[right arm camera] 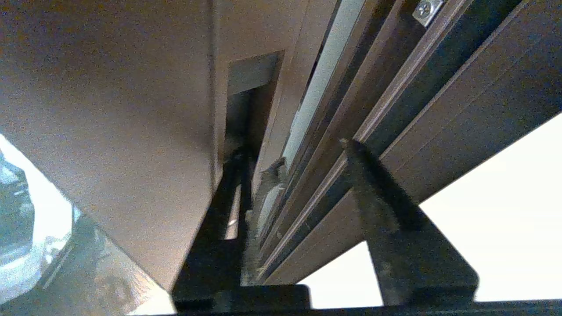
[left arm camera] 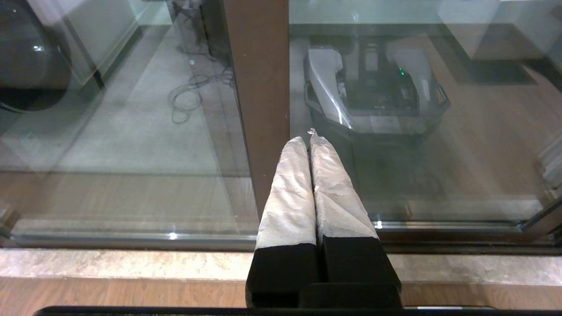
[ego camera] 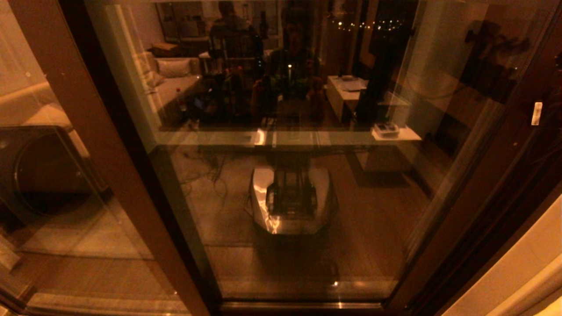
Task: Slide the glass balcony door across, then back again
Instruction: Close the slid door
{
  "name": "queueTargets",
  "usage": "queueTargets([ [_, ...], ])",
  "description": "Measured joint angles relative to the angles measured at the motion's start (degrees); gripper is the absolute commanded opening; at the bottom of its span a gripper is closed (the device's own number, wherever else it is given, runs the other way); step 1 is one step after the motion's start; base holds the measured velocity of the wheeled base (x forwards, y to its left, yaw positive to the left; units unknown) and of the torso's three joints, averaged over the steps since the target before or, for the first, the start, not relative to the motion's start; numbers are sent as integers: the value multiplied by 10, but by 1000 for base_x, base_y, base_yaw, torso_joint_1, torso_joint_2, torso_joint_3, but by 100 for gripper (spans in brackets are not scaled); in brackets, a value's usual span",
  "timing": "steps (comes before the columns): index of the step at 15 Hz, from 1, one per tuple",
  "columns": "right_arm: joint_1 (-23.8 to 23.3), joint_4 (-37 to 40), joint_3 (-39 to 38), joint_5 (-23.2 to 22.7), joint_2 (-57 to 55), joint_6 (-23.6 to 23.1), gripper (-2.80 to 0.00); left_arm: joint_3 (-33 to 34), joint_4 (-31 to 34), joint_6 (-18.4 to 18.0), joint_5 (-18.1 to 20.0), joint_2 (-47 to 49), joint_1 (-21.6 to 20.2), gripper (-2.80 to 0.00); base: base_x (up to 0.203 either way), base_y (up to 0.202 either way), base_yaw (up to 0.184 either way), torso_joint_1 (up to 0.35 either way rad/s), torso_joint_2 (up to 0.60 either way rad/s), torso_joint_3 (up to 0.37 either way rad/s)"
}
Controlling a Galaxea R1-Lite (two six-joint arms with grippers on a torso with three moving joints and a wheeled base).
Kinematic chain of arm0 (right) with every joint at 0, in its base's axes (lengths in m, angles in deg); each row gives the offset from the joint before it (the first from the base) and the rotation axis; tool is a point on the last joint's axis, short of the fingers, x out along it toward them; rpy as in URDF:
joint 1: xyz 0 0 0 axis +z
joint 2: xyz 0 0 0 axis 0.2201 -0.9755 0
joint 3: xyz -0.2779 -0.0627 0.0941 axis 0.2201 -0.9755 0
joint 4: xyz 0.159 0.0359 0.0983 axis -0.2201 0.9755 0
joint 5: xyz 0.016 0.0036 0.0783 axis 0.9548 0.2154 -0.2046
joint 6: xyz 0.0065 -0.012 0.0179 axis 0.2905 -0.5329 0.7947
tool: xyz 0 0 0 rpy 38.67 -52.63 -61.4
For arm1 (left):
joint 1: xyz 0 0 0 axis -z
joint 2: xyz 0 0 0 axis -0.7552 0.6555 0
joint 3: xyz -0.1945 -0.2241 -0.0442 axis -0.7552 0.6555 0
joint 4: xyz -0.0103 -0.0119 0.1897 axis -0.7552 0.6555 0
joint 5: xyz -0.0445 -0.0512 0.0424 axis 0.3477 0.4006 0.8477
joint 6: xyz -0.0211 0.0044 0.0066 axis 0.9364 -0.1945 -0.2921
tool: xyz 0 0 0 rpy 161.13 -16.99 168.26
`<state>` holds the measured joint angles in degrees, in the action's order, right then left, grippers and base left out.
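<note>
The glass balcony door [ego camera: 307, 184] fills the head view, a tall reflective pane in a dark brown frame. Its right stile [ego camera: 496, 175] carries a recessed handle slot [right arm camera: 252, 87]. My right gripper [right arm camera: 294, 147] is open at that stile: one dark finger [right arm camera: 237, 175] reaches into the slot and the other finger [right arm camera: 373, 184] lies across the frame rails beside it. My left gripper [left arm camera: 309, 137] is shut, its white-wrapped fingers pressed together with nothing between them, pointing at a brown stile [left arm camera: 259, 87] low near the floor track. Neither arm shows in the head view.
A fixed glass panel [ego camera: 57, 197] with a lighter brown stile [ego camera: 88, 131] stands on the left. A stone sill [left arm camera: 131, 265] and the metal floor track [left arm camera: 131, 239] run below the glass. A pale wall [ego camera: 527, 263] borders the frame on the right. The robot's base is mirrored in the pane.
</note>
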<state>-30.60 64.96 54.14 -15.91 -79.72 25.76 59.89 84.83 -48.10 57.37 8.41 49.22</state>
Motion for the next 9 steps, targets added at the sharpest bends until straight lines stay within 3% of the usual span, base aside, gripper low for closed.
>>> queueTargets([
  [5, 5, 0, -10, 12, 11, 0, -280, 0, 0, 0, 0, 0, 0, -280, 0, 0, 0, 0, 0, 0],
  [9, 38, 1, -33, 22, 29, 0, -280, 0, 0, 0, 0, 0, 0, -280, 0, 0, 0, 0, 0, 0],
])
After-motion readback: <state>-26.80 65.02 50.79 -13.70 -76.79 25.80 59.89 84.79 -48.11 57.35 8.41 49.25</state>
